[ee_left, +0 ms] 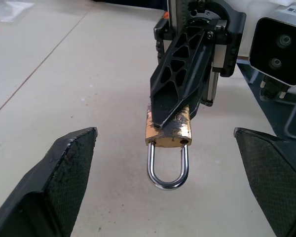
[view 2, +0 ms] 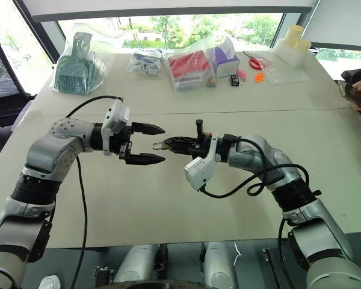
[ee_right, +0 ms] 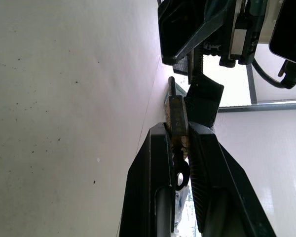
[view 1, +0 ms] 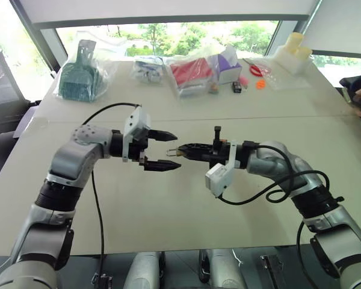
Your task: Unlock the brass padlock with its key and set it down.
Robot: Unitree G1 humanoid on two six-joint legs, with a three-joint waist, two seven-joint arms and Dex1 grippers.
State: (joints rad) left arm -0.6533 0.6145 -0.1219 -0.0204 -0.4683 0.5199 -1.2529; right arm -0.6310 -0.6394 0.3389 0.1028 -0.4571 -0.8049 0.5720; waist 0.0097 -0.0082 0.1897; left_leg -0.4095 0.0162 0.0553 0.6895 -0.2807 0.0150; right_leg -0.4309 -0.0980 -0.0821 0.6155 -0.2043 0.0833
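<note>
Right hand (view 1: pixel 182 150): clamped on the padlock (ee_left: pixel 168 132) body.
Left hand (view 1: pixel 166 149): spread wide, empty.
Padlock: likely small, rigid, slippery; grip the flat faces.

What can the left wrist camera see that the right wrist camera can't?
Left wrist camera: the small brass padlock with its silvery curved shackle, and the open left hand with black fingers either side. Right wrist camera: the tiny thin metal key poking from the padlock's bottom. Both: the right hand pinching the padlock's body.
</note>
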